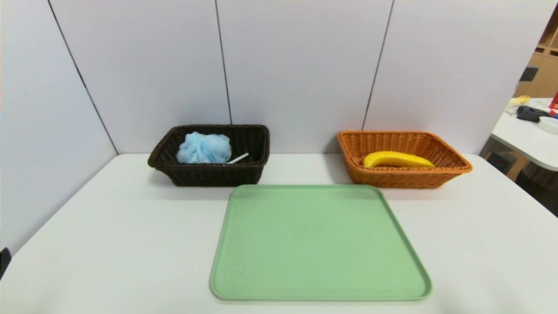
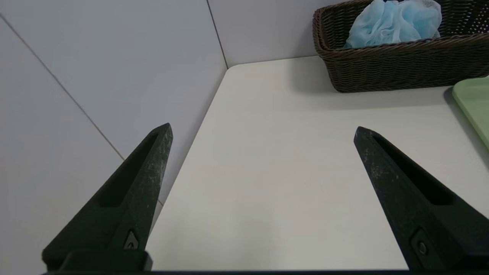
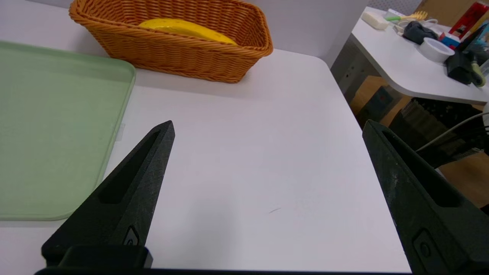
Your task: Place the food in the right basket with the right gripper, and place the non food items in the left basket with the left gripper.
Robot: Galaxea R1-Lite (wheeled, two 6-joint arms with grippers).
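Left end effector (image 2: 263,128) shows wide-open only in left wrist view.

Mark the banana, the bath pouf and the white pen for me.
Banana (image 1: 394,158): head view, middle of its curved body.
Bath pouf (image 2: 397,23): left wrist view, middle of its mesh.
White pen (image 1: 239,158): head view, its visible shaft.

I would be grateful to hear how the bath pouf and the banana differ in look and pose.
The bath pouf is light blue, while the banana is yellow. The pouf is a rounded, ruffled bundle of mesh; the banana is long, curved and smooth. The pouf lies beside a white pen, whereas the banana lies alone in its basket. Both rest inside woven baskets.
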